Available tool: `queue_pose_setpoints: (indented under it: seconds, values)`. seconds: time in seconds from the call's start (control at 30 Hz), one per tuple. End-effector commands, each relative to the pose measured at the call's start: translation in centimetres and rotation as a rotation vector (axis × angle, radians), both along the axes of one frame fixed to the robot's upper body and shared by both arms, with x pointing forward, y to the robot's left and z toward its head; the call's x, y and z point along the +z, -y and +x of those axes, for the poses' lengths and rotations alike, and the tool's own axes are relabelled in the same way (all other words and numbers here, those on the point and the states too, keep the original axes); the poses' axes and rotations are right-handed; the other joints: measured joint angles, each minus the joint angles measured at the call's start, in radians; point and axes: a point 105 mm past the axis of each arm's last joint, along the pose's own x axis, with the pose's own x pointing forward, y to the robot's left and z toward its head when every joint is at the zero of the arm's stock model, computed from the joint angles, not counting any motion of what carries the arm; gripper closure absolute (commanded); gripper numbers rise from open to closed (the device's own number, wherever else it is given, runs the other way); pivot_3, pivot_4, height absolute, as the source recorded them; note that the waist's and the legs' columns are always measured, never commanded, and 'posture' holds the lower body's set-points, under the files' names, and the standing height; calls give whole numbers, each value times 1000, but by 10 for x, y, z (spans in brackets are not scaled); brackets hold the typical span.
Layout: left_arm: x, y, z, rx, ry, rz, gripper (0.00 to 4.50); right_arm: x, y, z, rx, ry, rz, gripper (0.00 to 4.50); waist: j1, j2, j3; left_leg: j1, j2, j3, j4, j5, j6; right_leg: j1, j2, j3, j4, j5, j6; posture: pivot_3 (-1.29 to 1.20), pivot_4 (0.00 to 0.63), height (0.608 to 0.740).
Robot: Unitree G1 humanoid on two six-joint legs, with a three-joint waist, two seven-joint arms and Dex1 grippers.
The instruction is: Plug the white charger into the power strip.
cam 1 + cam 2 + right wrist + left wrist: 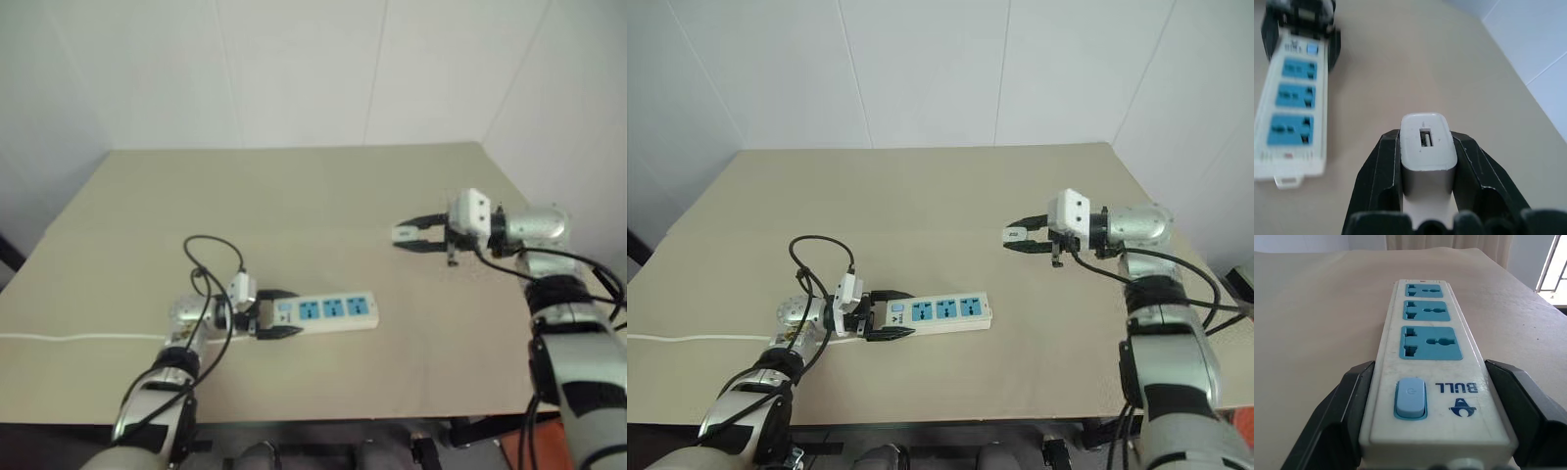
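Note:
The power strip (328, 310) lies flat on the tan table, a long white bar with three blue outlets and a blue switch (1410, 398). My left gripper (278, 314) is shut on its switch end, one black finger on each long side. The white charger (1425, 147) sits between the black fingers of my right gripper (404, 235), which is shut on it. That gripper hangs above the table to the right of the strip and points toward it. In the right wrist view the charger's end with a small slot faces the camera, and the strip (1290, 103) lies beyond it.
A thin white cord (78, 338) runs from the strip's held end off the table's left edge. Black cables loop above my left wrist (206, 259). White walls close the table's far side and right side. Bare table (294, 196) lies between the strip and the right gripper.

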Motion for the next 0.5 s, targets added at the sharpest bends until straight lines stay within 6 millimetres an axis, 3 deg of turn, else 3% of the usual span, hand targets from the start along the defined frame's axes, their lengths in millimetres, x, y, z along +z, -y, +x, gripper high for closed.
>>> queue_pose_setpoints:
  seconds: [0.03, 0.23, 0.37, 0.5]
  values:
    - [-3, 2, -2, -19, -15, 9, 1224, 27, -7, -11, 30, -28, 230, 3380, -1, 0, 0, 0, 0, 0, 0, 0, 0, 0, 0, 0, 0, 0, 0, 0, 150, 740]
    - [-2, 2, -2, -20, -14, 15, 1224, 32, -25, -9, 32, -114, 432, 3380, 1, 0, 0, 0, 0, 0, 0, 0, 0, -1, 0, 0, 0, 0, 0, 0, 150, 740]
    - [0, -1, -1, -17, -11, 19, 1224, 23, -45, -11, 75, -162, 455, 3380, 2, 0, 0, -1, 0, 0, 0, 0, 0, -1, 1, 0, 0, 0, 0, 0, 150, 740]
    - [-1, -4, -2, -18, -14, 25, 1224, 14, -63, -25, 188, -236, 438, 3380, 2, 0, 0, -1, 1, 0, 0, 0, 0, -2, 1, 0, 0, 0, 0, 0, 150, 740]
